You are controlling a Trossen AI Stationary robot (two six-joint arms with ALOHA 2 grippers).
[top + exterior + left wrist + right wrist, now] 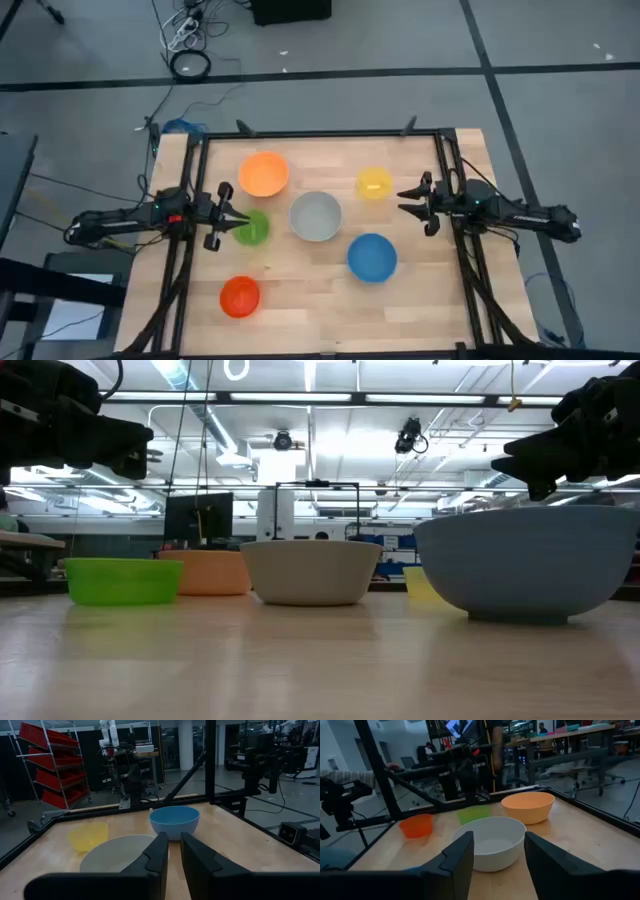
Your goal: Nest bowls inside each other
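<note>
Six bowls stand apart on their bases on the wooden table (300, 320): orange (264, 173), yellow (374, 184), grey (316, 216), green (250, 228), blue (372, 256) and red-orange (239, 296). My left gripper (243, 222) hovers well above the green bowl's left rim (120, 565). Its fingers (174, 845) stand a narrow gap apart with nothing between them. My right gripper (403, 197) hangs open in the air right of the yellow bowl, pointing toward the grey bowl (492, 840), and holds nothing.
A black frame (320, 133) runs along the table's far, left and right sides. Bare wood lies at the near edge, between the red-orange and blue bowls. Shelves, desks and cables fill the room beyond.
</note>
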